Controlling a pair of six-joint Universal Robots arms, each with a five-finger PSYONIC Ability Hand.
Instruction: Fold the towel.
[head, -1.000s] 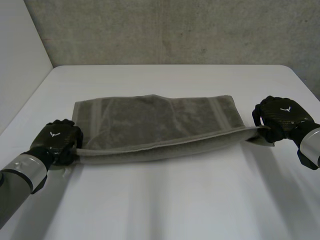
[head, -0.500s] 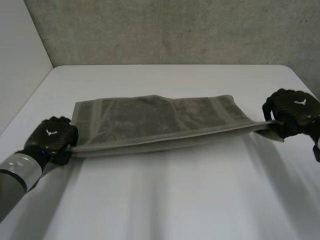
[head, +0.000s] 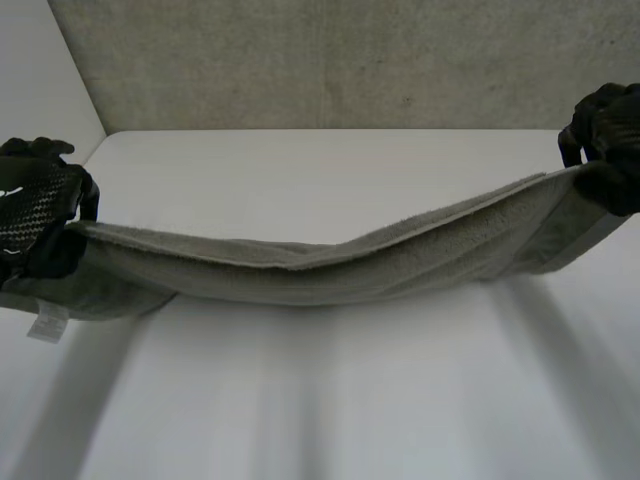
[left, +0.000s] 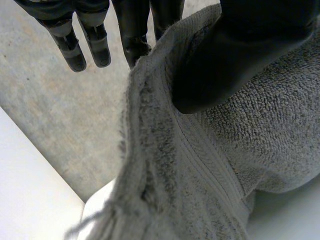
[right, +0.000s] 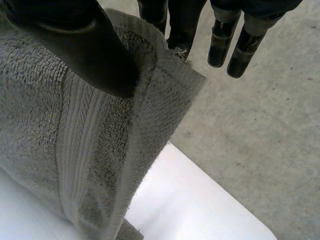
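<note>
— Hands first: what does the left hand (head: 35, 215) have?
— One end of the towel (head: 320, 268), pinched. In its wrist view the thumb (left: 235, 55) presses the cloth against fingers (left: 135, 30) behind the edge, and other fingers stick out straight beside it.
— And the right hand (head: 612, 140)?
— The same grip on the opposite end, with its thumb (right: 80, 50) next to the striped band.
— Where's the towel itself?
— Strung between them over the white table (head: 350, 400), doubled lengthwise, sagging in the middle, right end higher. I can't tell whether the sag touches the table. A small white label (head: 46, 322) dangles below the left hand.
</note>
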